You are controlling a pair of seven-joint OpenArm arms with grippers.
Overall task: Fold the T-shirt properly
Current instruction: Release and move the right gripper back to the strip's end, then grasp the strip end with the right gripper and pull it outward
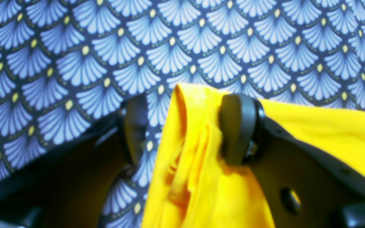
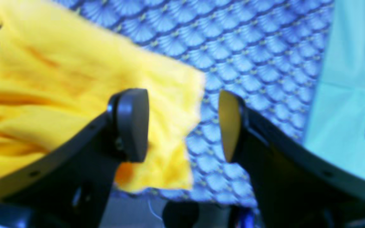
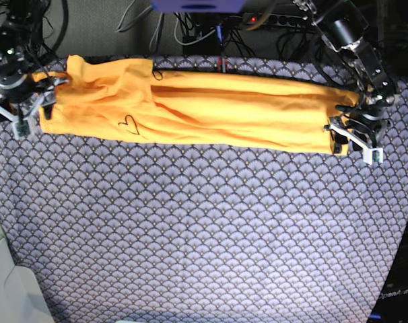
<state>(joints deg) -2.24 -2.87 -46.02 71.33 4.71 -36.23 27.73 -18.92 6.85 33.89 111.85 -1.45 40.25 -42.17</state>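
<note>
T-shirt (image 3: pixel 204 111) across cloth's (image 3: pixel 204 229) far edge

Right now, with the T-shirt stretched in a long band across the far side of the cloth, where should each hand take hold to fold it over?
Grip the T-shirt at its two short ends, coming in from outside along the band. The left hand already straddles a bunched edge; the right hand is still above the other end, pads open. Both ends lie on the patterned cloth, so probably pinch low.
</note>
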